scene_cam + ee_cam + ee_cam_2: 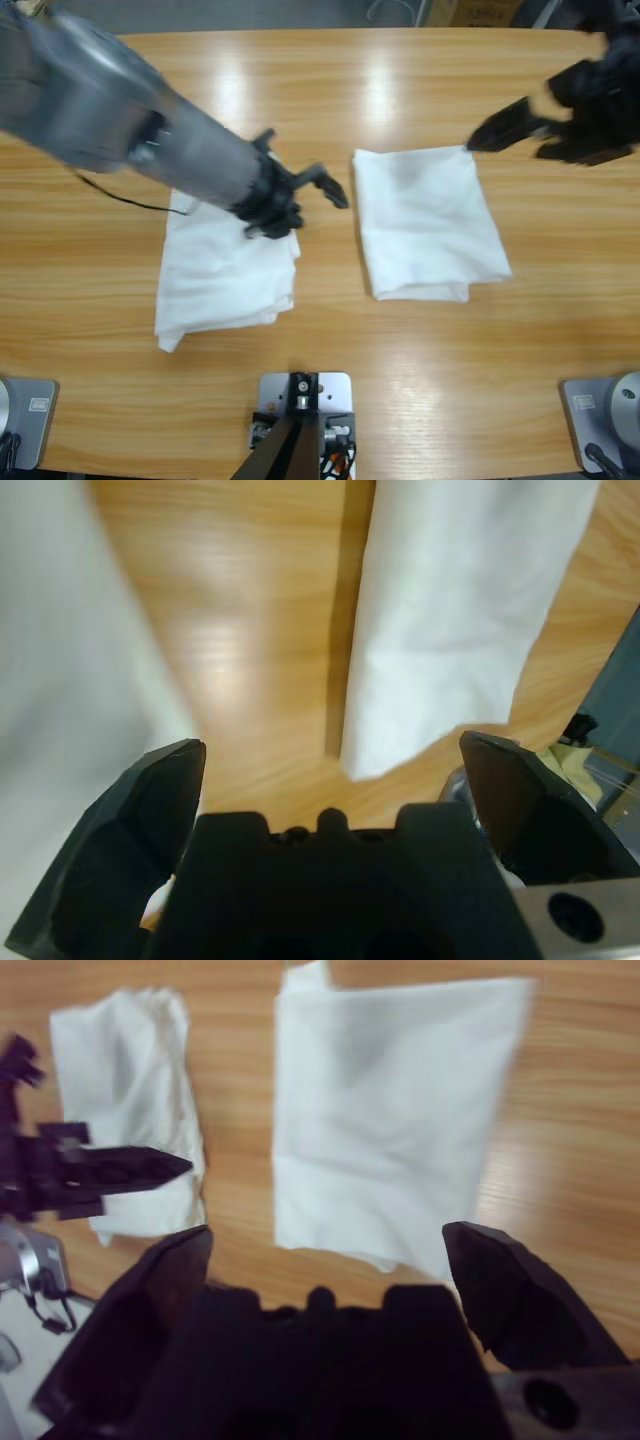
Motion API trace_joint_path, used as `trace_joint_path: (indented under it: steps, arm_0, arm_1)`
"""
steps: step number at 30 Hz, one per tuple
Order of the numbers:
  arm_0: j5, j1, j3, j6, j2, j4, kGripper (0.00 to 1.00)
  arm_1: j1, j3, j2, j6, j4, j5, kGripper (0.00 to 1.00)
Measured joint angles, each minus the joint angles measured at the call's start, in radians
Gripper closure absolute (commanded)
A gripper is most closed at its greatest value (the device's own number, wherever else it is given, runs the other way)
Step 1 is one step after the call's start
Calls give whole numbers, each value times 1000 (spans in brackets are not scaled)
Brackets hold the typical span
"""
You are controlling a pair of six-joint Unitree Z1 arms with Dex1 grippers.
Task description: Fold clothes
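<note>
Though rumpled, two white cotton squares

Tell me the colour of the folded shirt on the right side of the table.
Plain white folded shirt; shows best in the high view.

Pretty plain setup: a long wooden table with a warm orange-brown grain running lengthwise, and two bright glare patches from overhead lights near its far edge (they wash the wood almost white). Past that edge there's a strip of grey floor and some cardboard boxes.
</note>
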Motion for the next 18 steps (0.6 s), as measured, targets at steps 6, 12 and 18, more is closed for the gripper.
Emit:
trace_joint_path:
  steps: [6,12,18]
  arm_0:
    - [-75,-2,1,16,127,-192,0]
    - [-155,-2,-15,27,219,-388,0]
    - [-175,-1,-30,31,243,-418,0]
  arm_1:
    - [-142,182,-23,-81,-131,112,69]
    - [-225,370,31,-148,-328,249,96]
    - [-294,535,88,-135,-535,318,98]
